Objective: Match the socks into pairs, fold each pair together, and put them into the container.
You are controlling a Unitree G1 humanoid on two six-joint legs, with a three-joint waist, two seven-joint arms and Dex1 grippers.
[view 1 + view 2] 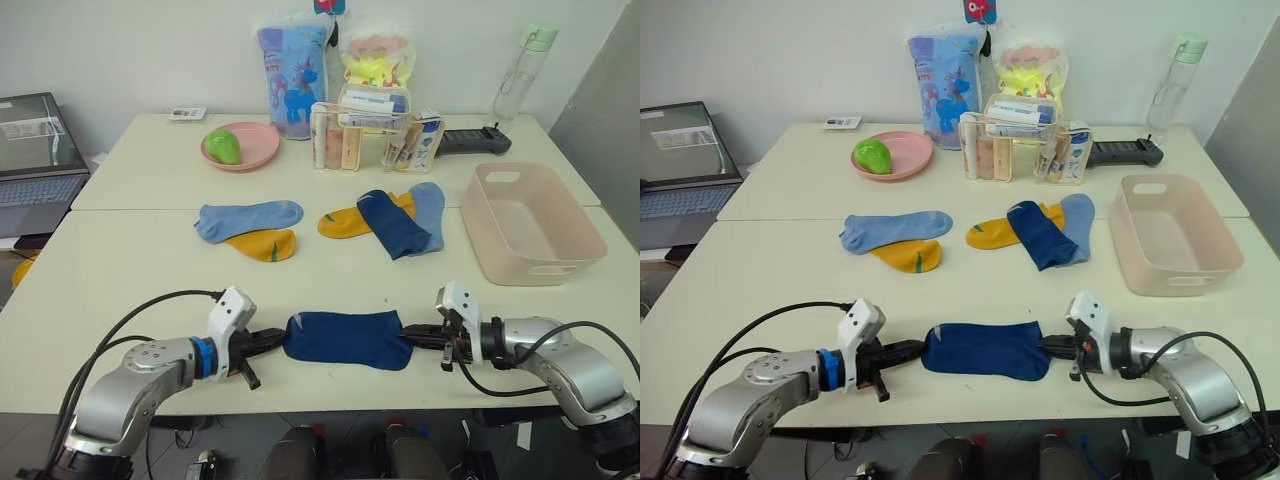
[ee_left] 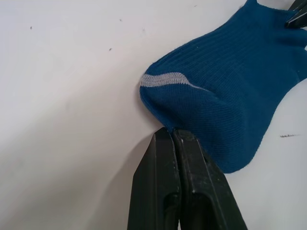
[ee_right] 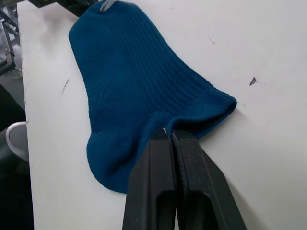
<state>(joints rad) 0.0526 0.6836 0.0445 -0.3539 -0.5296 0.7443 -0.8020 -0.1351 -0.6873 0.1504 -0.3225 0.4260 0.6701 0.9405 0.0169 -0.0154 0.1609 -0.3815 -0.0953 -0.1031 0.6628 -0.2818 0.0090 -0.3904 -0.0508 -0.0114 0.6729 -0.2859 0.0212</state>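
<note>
Navy sock flat, lengthwise left-right

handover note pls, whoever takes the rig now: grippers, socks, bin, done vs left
Left gripper: shut on the toe end of the near navy sock.
Right gripper: shut on its cuff end. The sock lies flat at the near table edge, held between both.
Second navy sock lies across a yellow sock and a light blue sock, mid-table.
Other light blue sock overlaps the other yellow sock, further left.
Bin: empty, on the right.
Done: nothing paired.
Left: all three pairs.
</note>
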